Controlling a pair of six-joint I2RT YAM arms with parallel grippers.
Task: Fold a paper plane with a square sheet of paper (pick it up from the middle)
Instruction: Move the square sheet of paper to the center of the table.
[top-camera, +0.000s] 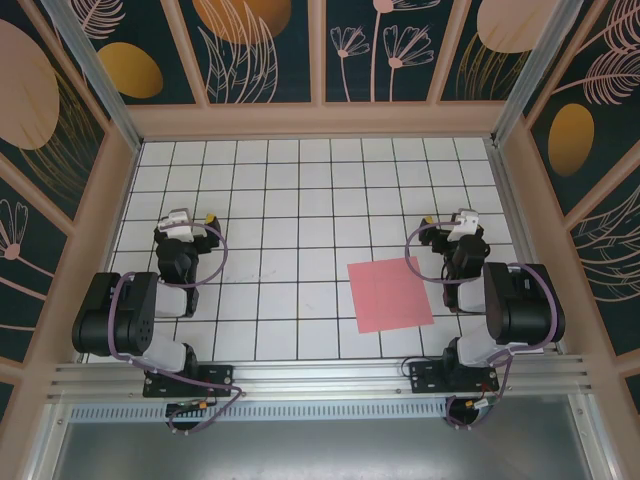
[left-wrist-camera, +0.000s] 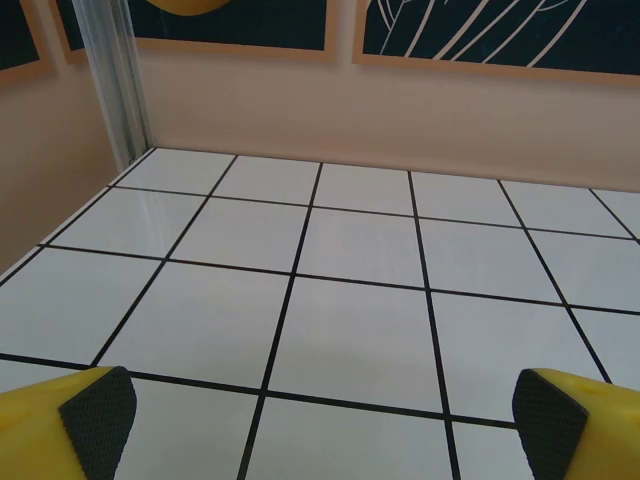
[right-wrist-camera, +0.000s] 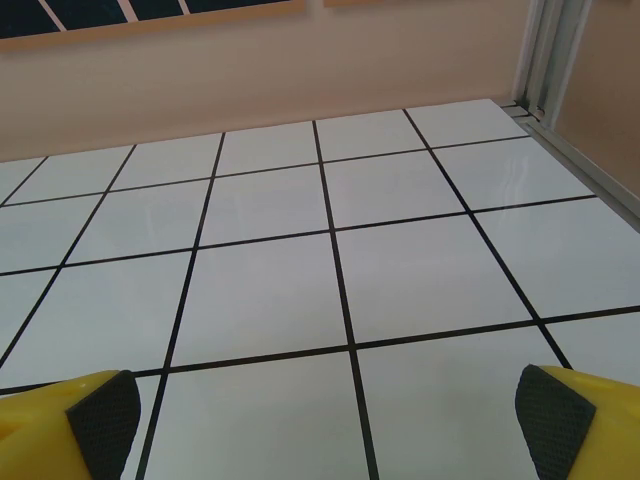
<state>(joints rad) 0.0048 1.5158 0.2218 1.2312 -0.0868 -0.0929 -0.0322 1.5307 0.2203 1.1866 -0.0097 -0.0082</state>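
The square sheet of paper is plain pink and lies flat, without folds, on the white grid table, right of centre near the front edge. My right gripper hovers just behind the sheet's far right corner, apart from it. It is open, and its yellow fingers with black pads stand wide over bare tiles. My left gripper sits at the left side of the table, far from the sheet. It is also open, with nothing between its pads, only tiles.
Wooden walls with floral panels close in the table at the back and both sides. Metal posts stand in the back corners. The arm bases are bolted to a rail at the near edge.
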